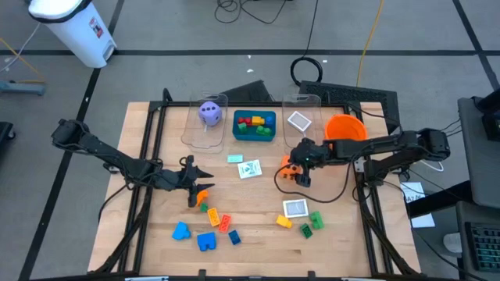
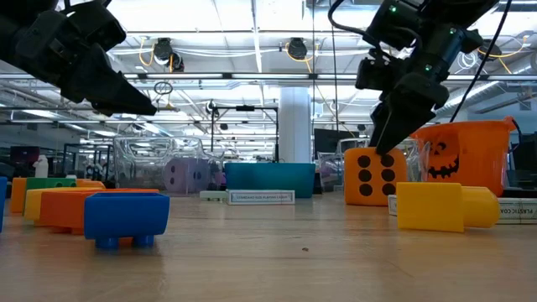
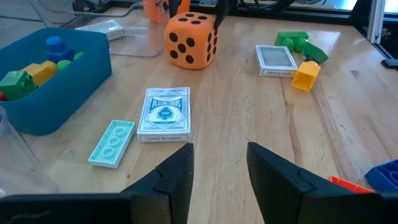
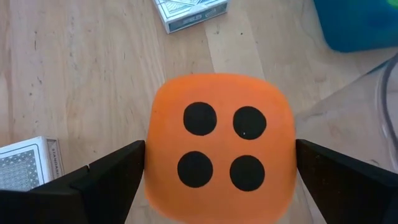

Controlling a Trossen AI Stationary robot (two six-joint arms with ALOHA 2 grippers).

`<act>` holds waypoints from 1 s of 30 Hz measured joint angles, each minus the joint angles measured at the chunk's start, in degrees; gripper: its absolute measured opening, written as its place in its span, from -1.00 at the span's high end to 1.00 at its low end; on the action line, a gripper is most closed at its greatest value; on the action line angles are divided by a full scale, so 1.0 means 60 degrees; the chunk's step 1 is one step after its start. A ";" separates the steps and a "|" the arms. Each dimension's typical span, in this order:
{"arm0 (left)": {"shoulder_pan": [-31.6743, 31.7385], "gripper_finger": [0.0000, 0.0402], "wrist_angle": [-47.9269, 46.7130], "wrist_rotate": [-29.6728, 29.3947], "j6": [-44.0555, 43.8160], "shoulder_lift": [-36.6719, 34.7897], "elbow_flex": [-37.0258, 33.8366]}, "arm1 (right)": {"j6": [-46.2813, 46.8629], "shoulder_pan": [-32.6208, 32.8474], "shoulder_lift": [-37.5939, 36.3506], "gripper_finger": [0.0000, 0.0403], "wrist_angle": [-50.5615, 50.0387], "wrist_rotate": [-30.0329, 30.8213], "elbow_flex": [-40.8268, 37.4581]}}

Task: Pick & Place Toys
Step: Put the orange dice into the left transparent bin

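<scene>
Two arms work over the wooden table point(image 1: 258, 234). The right gripper point(image 1: 295, 170) hangs just above the orange die point(image 4: 219, 146), its fingers point(image 4: 106, 180) spread wide on either side of it; in the right wrist view the four-dot face fills the gap and neither finger seems to touch it, though the contact is hard to judge. The die sits on the table near the middle, just in front of the clear bin point(image 1: 303, 117) that holds a white card box point(image 1: 298, 120), with the orange bowl point(image 1: 345, 128) to its right.

The left gripper point(image 1: 199, 178) hovers above the table left of centre, fingers point(image 3: 177, 177) apart and holding nothing. Ahead of it lie a playing-card box point(image 3: 163, 113) and a flat teal brick point(image 3: 112, 142).

Other toys are scattered along the near side: blue bricks point(image 1: 205, 240), red and orange bricks point(image 1: 221, 222), a yellow brick point(image 1: 284, 222), green bricks point(image 1: 312, 222) and another card box point(image 1: 296, 208). The purple die point(image 1: 208, 112) lies in the left clear bin point(image 1: 205, 136), and the teal tray point(image 1: 255, 136) between the bins holds several coloured bricks.
</scene>
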 joint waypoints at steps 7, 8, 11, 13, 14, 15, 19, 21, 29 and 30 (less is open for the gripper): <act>0.0001 0.24 -0.0002 0.0004 0.0000 0.0000 0.0000 | -0.0087 0.0000 0.0053 -0.99 0.0049 0.0018 0.0004; 0.0000 0.24 -0.0002 0.0001 -0.0004 0.0000 0.0000 | -0.0065 0.0000 0.0029 -0.99 0.0041 0.0018 0.0004; 0.0002 0.24 -0.0002 0.0004 0.0007 0.0000 0.0000 | 0.0243 0.0000 0.0019 -0.99 0.0031 0.0025 0.0004; 0.0000 0.24 -0.0002 0.0002 -0.0004 0.0000 0.0000 | 0.0410 0.0000 0.0019 -0.99 0.0031 0.0033 0.0004; -0.0002 0.24 -0.0002 0.0004 -0.0004 0.0000 0.0000 | 0.0424 0.0000 0.0019 -0.99 0.0034 0.0033 0.0004; -0.0002 0.24 -0.0002 0.0004 -0.0004 0.0000 0.0000 | 0.0378 0.0000 0.0019 -0.99 0.0034 0.0034 0.0004; 0.0002 0.24 -0.0002 0.0004 -0.0007 0.0000 0.0000 | 0.0303 0.0000 0.0045 -0.99 0.0021 0.0042 0.0004; 0.0000 0.24 -0.0003 0.0004 -0.0011 0.0000 0.0000 | 0.0431 0.0000 0.0066 -0.99 0.0011 0.0061 0.0007; 0.0000 0.24 -0.0004 0.0001 -0.0018 0.0000 0.0000 | 0.0390 0.0000 0.0066 -0.91 -0.0004 0.0047 0.0007; -0.0002 0.24 -0.0004 0.0002 -0.0018 0.0000 0.0000 | 0.0390 0.0000 0.0066 -0.87 -0.0011 0.0047 0.0007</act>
